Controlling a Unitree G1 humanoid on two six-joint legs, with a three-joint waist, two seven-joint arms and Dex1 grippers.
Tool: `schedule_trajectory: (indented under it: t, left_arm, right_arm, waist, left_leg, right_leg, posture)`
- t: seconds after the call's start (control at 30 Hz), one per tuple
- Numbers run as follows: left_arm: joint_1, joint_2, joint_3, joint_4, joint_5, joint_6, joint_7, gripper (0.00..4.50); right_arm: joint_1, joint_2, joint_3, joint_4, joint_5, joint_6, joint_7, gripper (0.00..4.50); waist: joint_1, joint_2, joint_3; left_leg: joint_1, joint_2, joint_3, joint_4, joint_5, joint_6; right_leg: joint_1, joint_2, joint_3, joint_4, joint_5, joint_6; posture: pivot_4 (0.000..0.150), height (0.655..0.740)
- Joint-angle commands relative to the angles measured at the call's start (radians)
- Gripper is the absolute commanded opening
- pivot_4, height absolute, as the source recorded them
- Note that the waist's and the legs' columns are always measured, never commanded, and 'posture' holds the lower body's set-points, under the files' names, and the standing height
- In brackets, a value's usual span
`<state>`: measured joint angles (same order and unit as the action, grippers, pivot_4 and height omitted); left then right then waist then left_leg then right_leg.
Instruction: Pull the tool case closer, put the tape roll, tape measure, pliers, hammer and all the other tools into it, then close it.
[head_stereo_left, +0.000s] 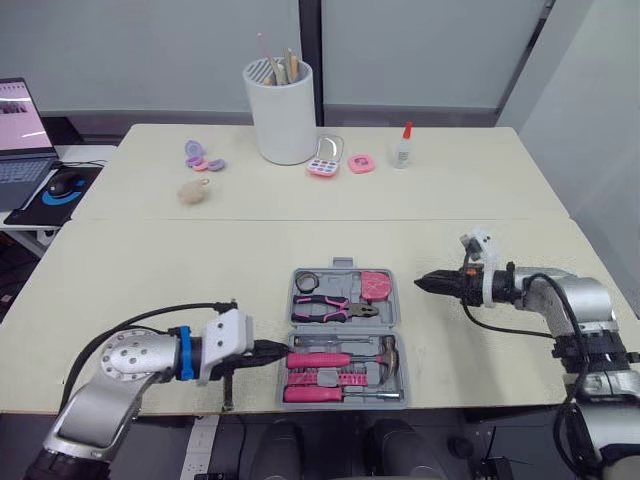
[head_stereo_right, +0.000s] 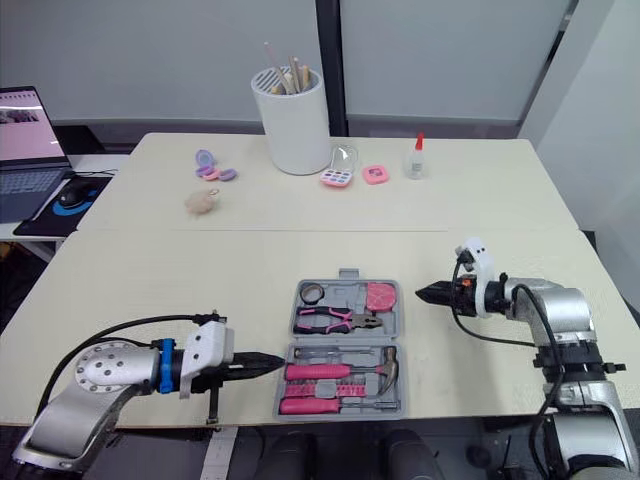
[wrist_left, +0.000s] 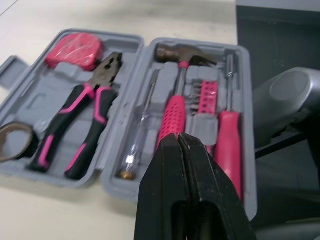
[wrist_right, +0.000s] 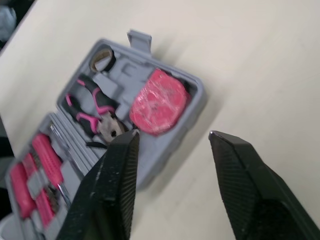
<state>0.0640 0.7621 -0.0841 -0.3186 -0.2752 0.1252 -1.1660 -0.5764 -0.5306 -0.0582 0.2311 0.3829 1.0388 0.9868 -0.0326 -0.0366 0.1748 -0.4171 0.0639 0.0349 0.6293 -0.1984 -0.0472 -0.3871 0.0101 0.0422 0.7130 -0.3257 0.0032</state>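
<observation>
Lying open and flat near the front edge of the table (head_stereo_left: 150, 250), the tool case (head_stereo_left: 345, 327) sits between the 2 grippers, its hinge running left to right across the robot's front and its handle tab pointing away. The far half holds the tape roll (head_stereo_left: 305, 282), pliers (head_stereo_left: 325, 308) and tape measure (head_stereo_left: 376, 286). The near half holds the hammer (head_stereo_left: 345, 358) and screwdrivers (head_stereo_left: 320, 393), their handles lying along the hinge line. No loose tool shows near the case, so closing looks like the only step left.

The right gripper (head_stereo_left: 420, 283), fingers spread and holding nothing, points in at the far half's right edge from just beside it. That makes it the nearer arm for folding that half over the hinge. The left gripper (head_stereo_left: 280, 348), fingers pressed together on nothing, points at the near half's left edge.
</observation>
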Motion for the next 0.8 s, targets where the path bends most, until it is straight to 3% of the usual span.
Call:
schedule_trajectory:
  t: [0.03,0.1,0.13,0.5,0.8]
  left_arm:
    - [-0.035,-0.042,-0.087,0.023,0.068,-0.066,0.02,0.0]
    - [-0.053,-0.076,-0.127,0.068,0.097,-0.1,0.032,0.0]
    - [-0.058,-0.09,-0.142,0.091,0.109,-0.117,0.038,0.0]
    - [-0.13,-0.163,-0.26,0.32,0.228,-0.254,0.058,0.0]
    - [-0.135,-0.132,-0.313,0.364,0.304,-0.235,0.053,0.0]
  right_arm:
    - [-0.025,0.021,-0.04,0.044,0.041,0.032,-0.042,3.59]
    - [-0.039,0.037,-0.056,0.075,0.059,0.045,-0.063,4.31]
    - [-0.046,0.041,-0.059,0.09,0.063,0.043,-0.07,4.45]
    - [-0.089,0.056,-0.043,0.207,0.082,0.044,-0.092,4.45]
    - [-0.132,0.122,-0.008,0.37,0.043,-0.045,-0.111,4.45]
  waist:
    - [0.001,0.0,0.0]
    - [0.002,0.0,0.0]
    - [0.001,0.0,0.0]
    - [0.0,0.0,0.0]
    - [0.0,0.003,-0.002]
  left_leg:
    - [0.0,0.0,0.0,0.0,0.0,0.0]
    - [-0.001,0.0,0.0,0.0,0.0,0.0]
    - [-0.001,-0.001,0.001,0.0,0.0,0.0]
    - [-0.001,0.0,0.001,0.0,0.0,0.0]
    - [0.0,0.0,0.001,0.0,0.0,0.0]
  right_leg:
    - [0.0,0.001,0.0,0.0,0.0,0.0]
    - [0.0,0.002,0.0,-0.001,0.0,0.0]
    - [0.0,0.002,0.001,-0.001,0.0,0.0]
    - [-0.001,0.004,0.001,-0.001,0.0,0.0]
    - [0.0,0.004,0.001,-0.001,0.0,0.0]
  posture:
    - [0.15,0.74]
    - [0.15,0.74]
    - [0.15,0.74]
    - [0.15,0.74]
    - [0.15,0.74]
